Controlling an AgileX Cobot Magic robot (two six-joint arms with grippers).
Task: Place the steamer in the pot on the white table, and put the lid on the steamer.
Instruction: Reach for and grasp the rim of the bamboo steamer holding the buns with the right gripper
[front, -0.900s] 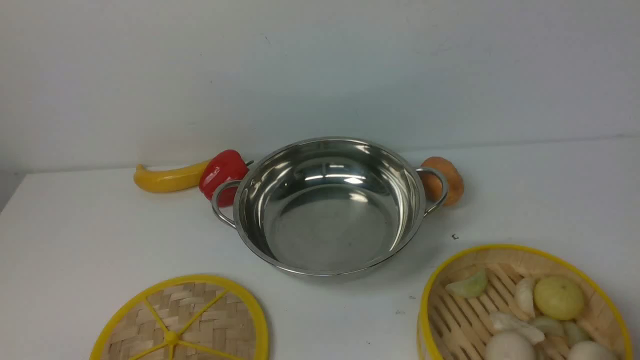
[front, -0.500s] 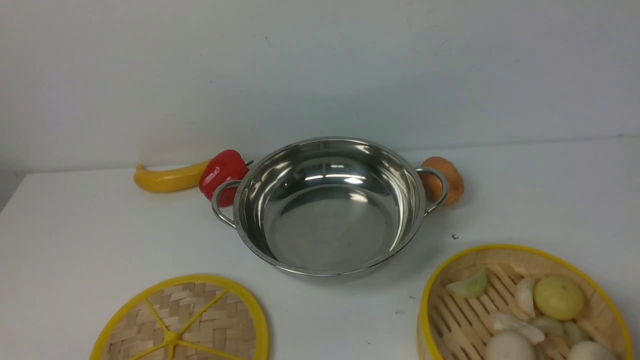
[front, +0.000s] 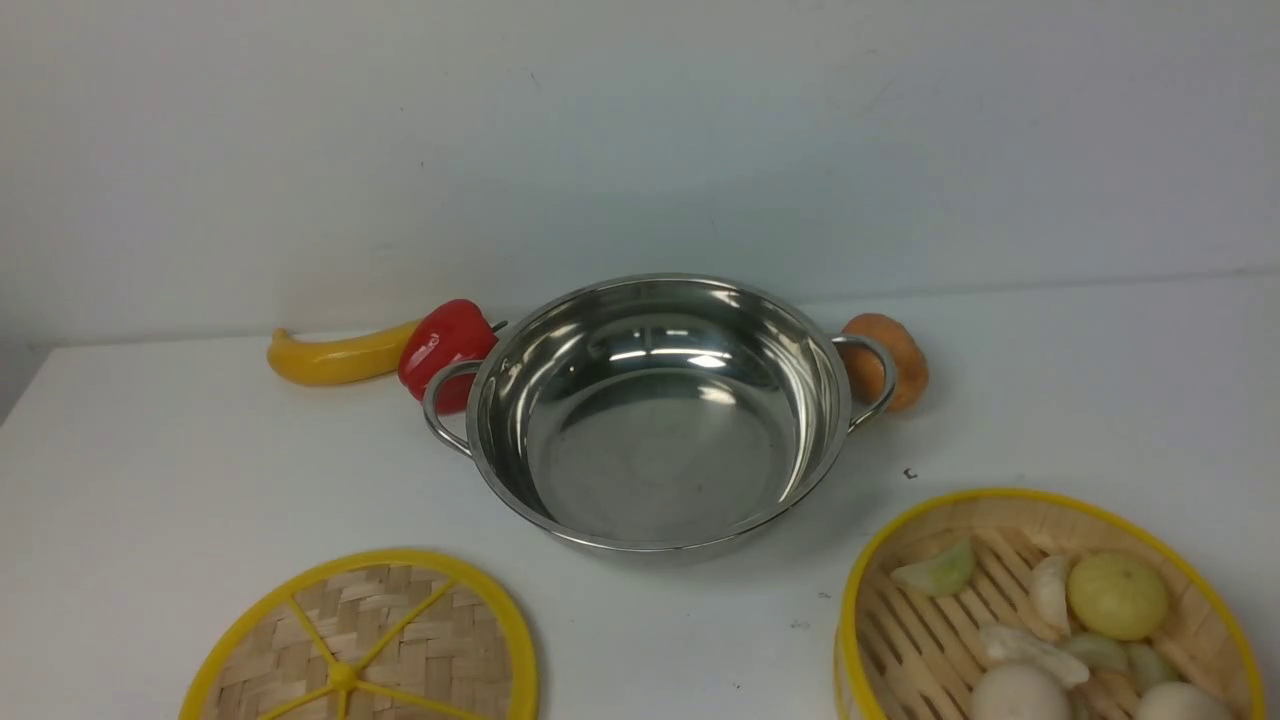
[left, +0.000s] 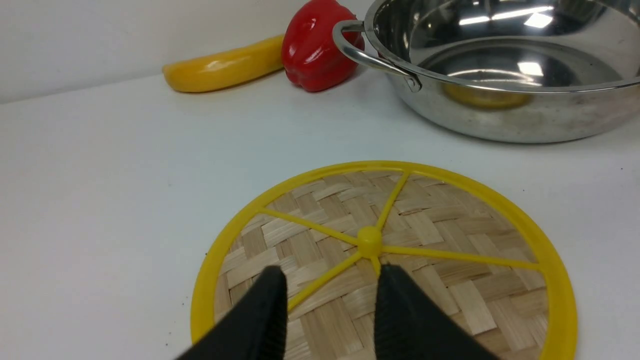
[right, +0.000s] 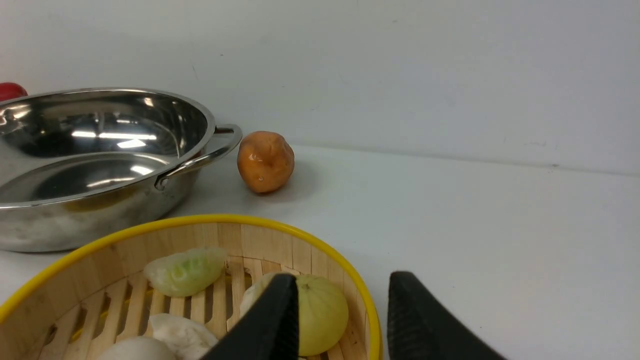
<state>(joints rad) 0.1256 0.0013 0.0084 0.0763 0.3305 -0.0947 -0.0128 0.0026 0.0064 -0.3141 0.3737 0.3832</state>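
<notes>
The steel pot (front: 655, 415) stands empty mid-table on the white table (front: 150, 470). The steamer (front: 1040, 610), a yellow-rimmed bamboo basket holding dumplings and buns, sits at the front right; it also shows in the right wrist view (right: 200, 290). The woven lid (front: 365, 645) lies flat at the front left. Neither gripper shows in the front view. In the left wrist view my left gripper (left: 330, 275) is open above the lid (left: 390, 250), near its centre knob. In the right wrist view my right gripper (right: 342, 282) is open, its jaws held higher than the steamer's rim.
A yellow banana (front: 335, 358) and a red pepper (front: 445, 352) lie behind the pot's left handle. An orange-brown round fruit (front: 888, 362) sits behind its right handle. A white wall closes the back of the table.
</notes>
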